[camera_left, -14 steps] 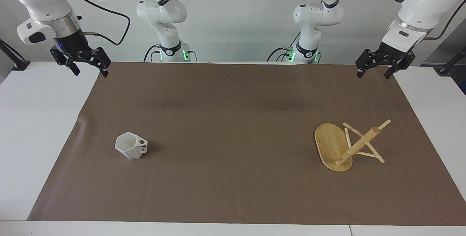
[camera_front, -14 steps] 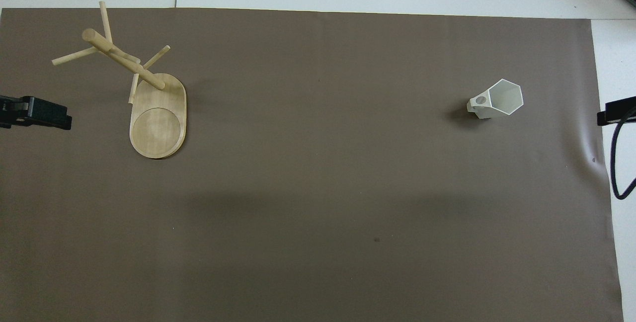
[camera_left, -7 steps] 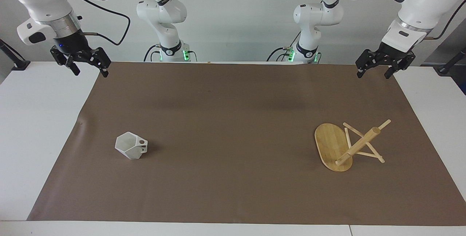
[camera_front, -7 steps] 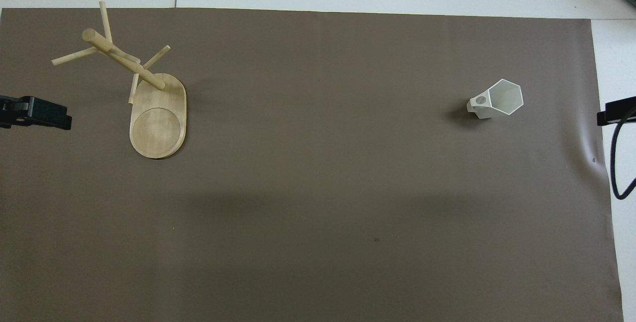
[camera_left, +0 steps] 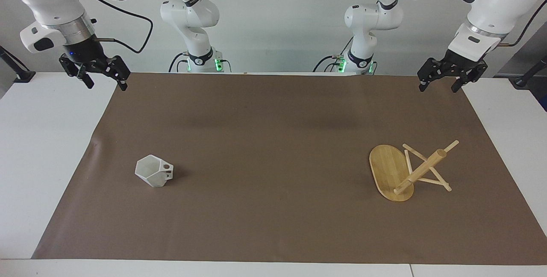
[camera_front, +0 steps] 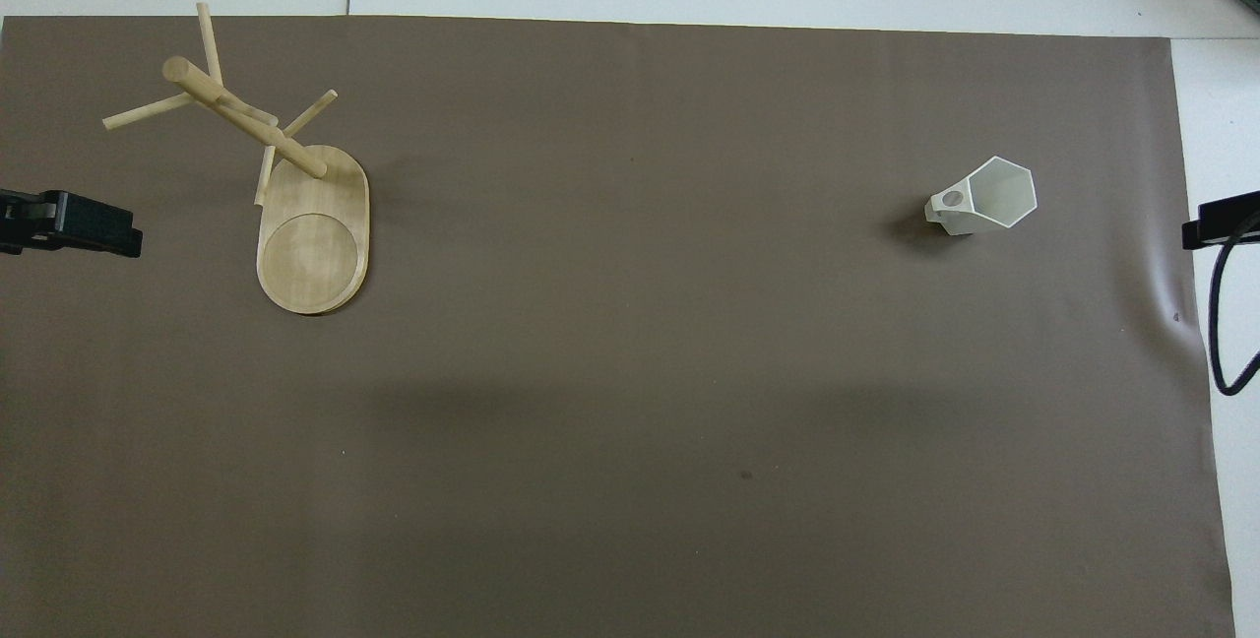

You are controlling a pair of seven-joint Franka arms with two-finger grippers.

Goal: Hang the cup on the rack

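The cup [camera_left: 154, 171] [camera_front: 984, 197], a white faceted mug, stands mouth up on the brown mat toward the right arm's end, its pierced handle turned toward the rack. The rack [camera_left: 389, 170] [camera_front: 313, 234], a bamboo mug tree, stands on its oval base toward the left arm's end. Its post rises from the base end farther from the robots, with thin pegs crossing it. My right gripper [camera_left: 105, 81] [camera_front: 1221, 222] hangs open and empty over the mat's side edge at its own end. My left gripper [camera_left: 439, 85] [camera_front: 69, 224] hangs open and empty over the opposite side edge. Both arms wait.
The brown mat [camera_left: 273, 110] covers most of the white table [camera_left: 47, 140], with a wrinkle [camera_front: 1171, 313] in it at the right arm's end. A black cable [camera_front: 1221, 323] loops down by the right gripper. The two arm bases [camera_left: 201, 61] stand at the table's edge.
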